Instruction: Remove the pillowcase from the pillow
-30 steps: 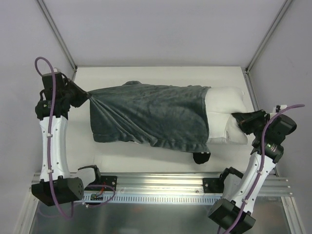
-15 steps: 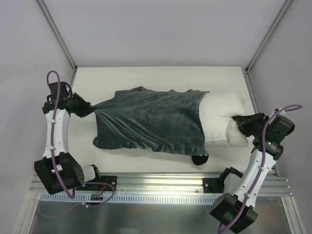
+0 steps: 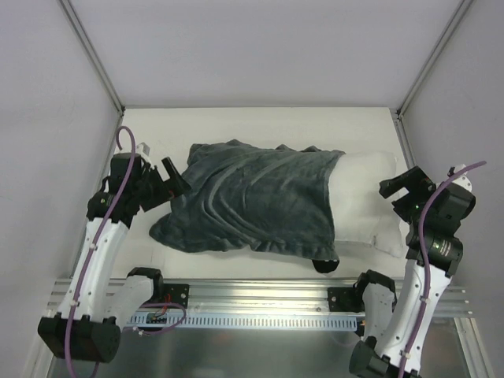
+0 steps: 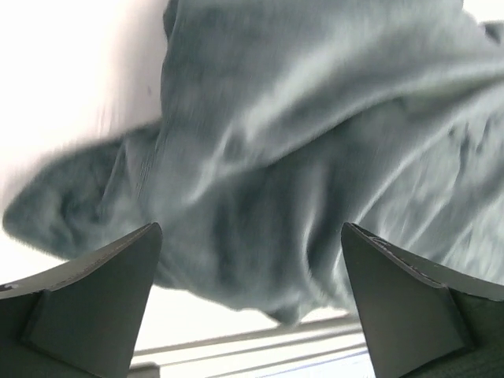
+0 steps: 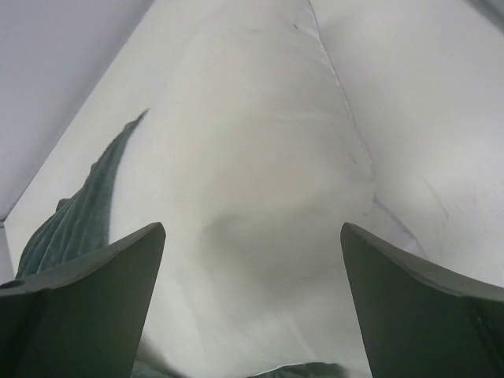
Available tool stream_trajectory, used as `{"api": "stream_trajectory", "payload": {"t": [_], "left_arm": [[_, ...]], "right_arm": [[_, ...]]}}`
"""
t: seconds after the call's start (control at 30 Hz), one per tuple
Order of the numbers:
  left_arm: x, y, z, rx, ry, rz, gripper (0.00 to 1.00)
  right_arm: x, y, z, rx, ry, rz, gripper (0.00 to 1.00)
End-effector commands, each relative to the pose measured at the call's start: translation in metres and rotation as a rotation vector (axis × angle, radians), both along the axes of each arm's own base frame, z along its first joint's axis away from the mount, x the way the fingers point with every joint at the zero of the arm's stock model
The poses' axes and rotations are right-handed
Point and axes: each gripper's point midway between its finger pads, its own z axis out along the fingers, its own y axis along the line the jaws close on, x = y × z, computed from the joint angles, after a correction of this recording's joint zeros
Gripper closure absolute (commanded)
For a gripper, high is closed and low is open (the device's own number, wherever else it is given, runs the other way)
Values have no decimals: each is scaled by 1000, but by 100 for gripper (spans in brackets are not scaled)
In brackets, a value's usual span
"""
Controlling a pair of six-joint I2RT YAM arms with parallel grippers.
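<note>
Dark grey-green pillowcase (image 3: 252, 201) rumpled across the white table (image 3: 260, 126), covering most of the white pillow (image 3: 366, 193), bare pillow end sticking out on the right, left gripper (image 4: 250, 228) spread wide and empty just beside the case's left edge, right gripper (image 5: 253, 227) also wide, holding nothing, above that bare end

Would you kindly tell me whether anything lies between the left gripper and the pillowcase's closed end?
Nothing visible does. The open left gripper hangs right beside the dark pillowcase at its bunched end. Its wrist view shows only that cloth between the fingers, lying on the table.
</note>
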Motion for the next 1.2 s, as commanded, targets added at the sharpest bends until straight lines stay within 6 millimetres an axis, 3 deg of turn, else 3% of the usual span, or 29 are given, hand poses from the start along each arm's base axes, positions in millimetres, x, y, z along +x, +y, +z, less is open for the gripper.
{"api": "stream_trajectory", "payload": {"t": [0.0,0.1,0.13,0.3,0.5,0.6,0.63,0.7,0.73,0.77,0.87,1.0,1.03,1.17], "left_arm": [[-39,0,-12,41,24,-24,5],[-57,-19,-22,-13,85,-81,11],[-63,-31,-25,-27,103,-112,12],[-76,-56,-46,16,172,-138,10],[-91,-95,-88,52,307,-207,14],[-88,-106,-107,38,340,-212,36],[-83,-109,-108,32,328,-212,56],[-77,-106,-112,66,328,-202,78],[-74,-107,-108,69,317,-201,97],[-72,-108,-106,74,306,-211,100],[-63,-98,-93,85,255,-184,100],[-48,-62,-63,38,160,-81,100],[-38,-41,-57,20,142,1,100],[-27,4,-23,13,58,124,100]], "right_arm": [[-23,-7,15,-157,24,-22,0],[-22,13,7,-144,39,80,4],[-22,21,-1,-140,60,121,4],[-27,31,-42,-152,188,177,4],[-20,75,-90,-26,233,326,4],[-14,90,-114,5,264,350,4],[-10,92,-116,4,260,353,4],[-6,93,-125,8,278,348,5],[-2,93,-123,4,260,344,12],[0,91,-121,-6,255,335,39],[9,75,-99,-69,204,266,99],[18,53,-49,-150,115,190,99],[19,48,-28,-156,78,170,99],[19,27,21,-140,-17,86,99]]}}
